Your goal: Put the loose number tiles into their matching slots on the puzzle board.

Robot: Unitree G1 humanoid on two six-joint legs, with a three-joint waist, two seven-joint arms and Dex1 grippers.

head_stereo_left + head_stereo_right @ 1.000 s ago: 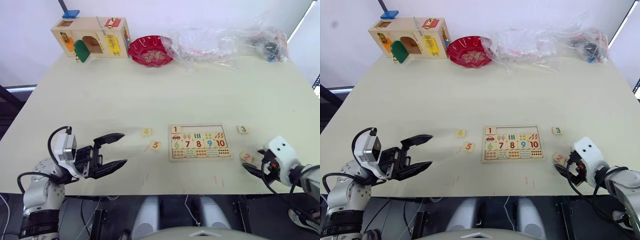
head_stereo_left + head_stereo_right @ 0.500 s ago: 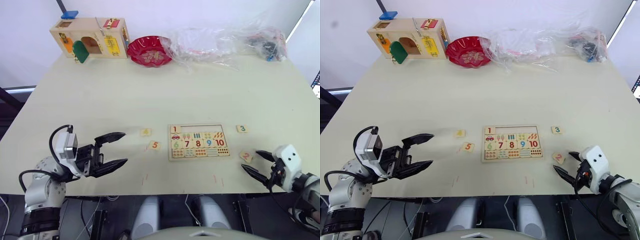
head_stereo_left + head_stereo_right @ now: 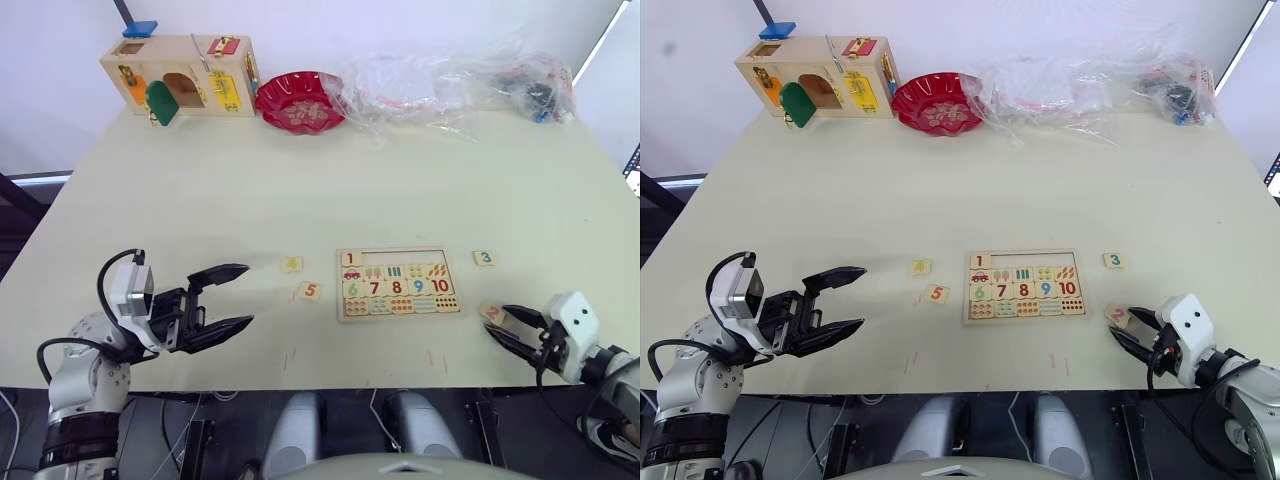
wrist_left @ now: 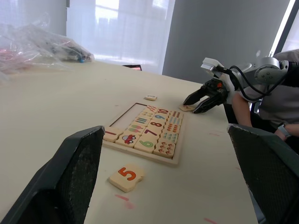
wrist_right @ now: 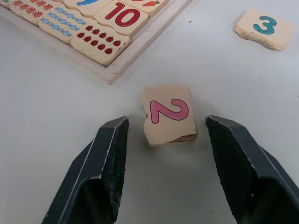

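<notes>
While the puzzle board (image 3: 399, 284) lies flat near the front edge of the desk (image 3: 330, 180), only one slot of its top row is filled, by the 1 tile (image 3: 351, 259) at the row's left end; the other four slots (image 3: 407, 256) are seen bare. Below them the rows with 6 to 10 and the counting pictures are seated. Off the board's left edge the 5 tile (image 3: 310, 291) is found, with the 4 tile (image 3: 291, 264) just beyond it, both loose on the desk. To the board's right, the 3 tile (image 3: 485, 258) is placed level with the top row, and the 2 tile (image 5: 168, 114) lies nearer the front edge.

The right gripper (image 5: 166, 172) is held low at the 2 tile, its jaws spread apart with the tile between the fingertips and untouched by either. The left gripper (image 3: 228, 297) is held over the desk well to the left of the 5 tile, its jaws likewise wide apart and holding nothing.

Along the far edge a wooden latch box (image 3: 181, 76), a red bowl (image 3: 300, 100) and crumpled clear plastic bags (image 3: 450, 85) are ranged.
</notes>
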